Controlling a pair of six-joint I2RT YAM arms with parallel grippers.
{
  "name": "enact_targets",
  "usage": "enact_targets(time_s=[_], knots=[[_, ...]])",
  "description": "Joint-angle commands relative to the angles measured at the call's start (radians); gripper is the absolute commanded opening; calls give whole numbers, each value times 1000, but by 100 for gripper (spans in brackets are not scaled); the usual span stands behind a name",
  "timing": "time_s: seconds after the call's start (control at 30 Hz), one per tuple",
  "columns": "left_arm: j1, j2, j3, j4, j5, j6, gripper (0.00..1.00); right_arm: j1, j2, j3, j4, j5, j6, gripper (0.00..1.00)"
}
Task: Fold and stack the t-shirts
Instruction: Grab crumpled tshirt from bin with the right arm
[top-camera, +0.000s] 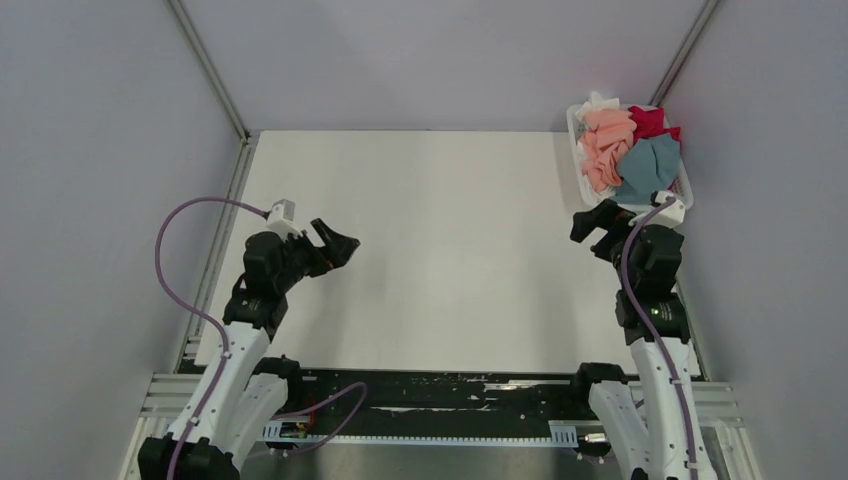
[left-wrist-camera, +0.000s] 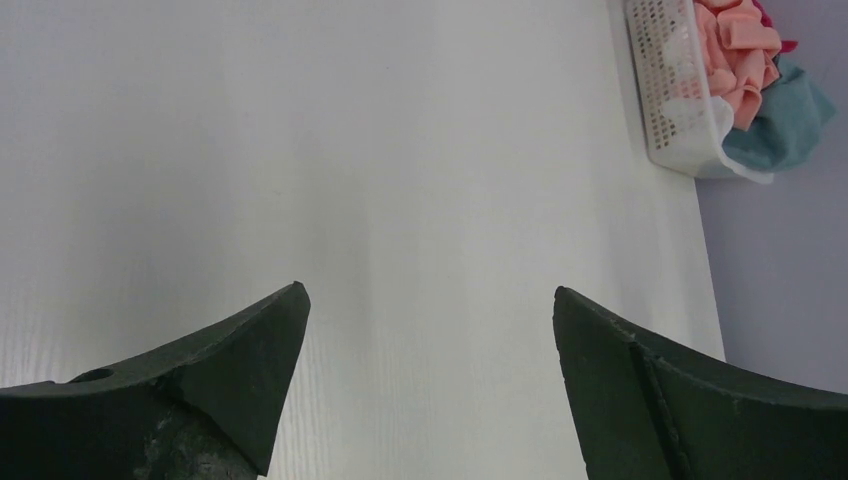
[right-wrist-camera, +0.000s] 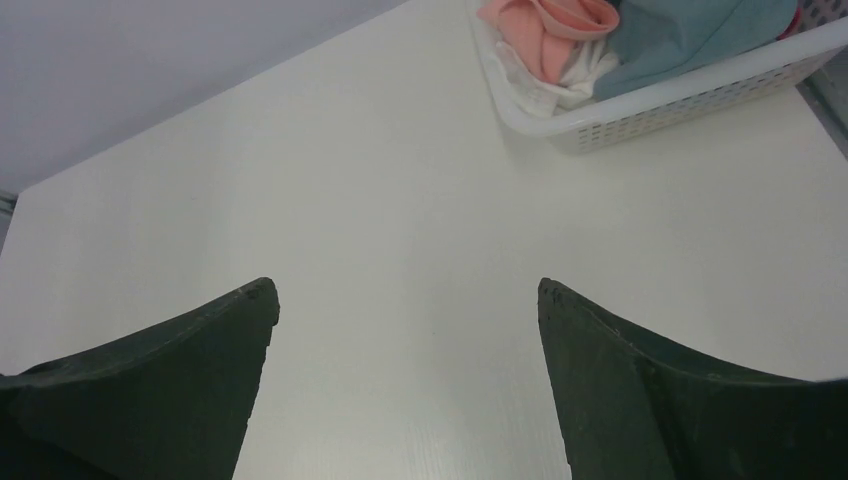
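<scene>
- Closest to the right wrist lens is the right tool (right-wrist-camera: 407, 290). Its two dark fingers are spread as wide as they go, with only bare desk (right-wrist-camera: 380, 200) between them, so it holds nothing.
- All the t-shirts (top-camera: 630, 150) sit crumpled in one heap inside the white basket (right-wrist-camera: 680, 105) at the far right corner of the desk. None is laid out yet, so I judge the task to be at its very start.
- On the heap, the blue-grey shirt (top-camera: 652, 165) lies at the near end, just inside the near rim. The salmon pink shirt (top-camera: 605, 145) lies along the side facing the open desk. The crimson shirt (top-camera: 650, 120) and a bit of the white shirt (top-camera: 600, 103) are at the far end.
- That basket's long axis runs away from me, along the right edge of the desk.
- From the right tool the heap lies just ahead and slightly to its right — near, not touching. The blue-grey shirt is the closest cloth to it.
- Over on the other side, the left tool (top-camera: 338, 238) hovers above the left part of the desk, well apart from the basket. It is equally wide open and empty, and its camera shows the basket far off at the upper right.
- My judgement is that the right arm should make the first pick — a short reach forward over the near rim. The left arm would have to cross the whole desk.
</scene>
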Motion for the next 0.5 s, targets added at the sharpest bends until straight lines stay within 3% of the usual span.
enact_targets(time_s=[0.0,0.17,0.47], knots=[[-1,68,60,126,30,-9,100,-1,15,88,32,115,-4,100],[-2,131,61,160,52,-4,100,-21,213,215,45,329,-83,100],[-1,173,61,143,-8,19,100,-296,777,549,53,82,-81,100]])
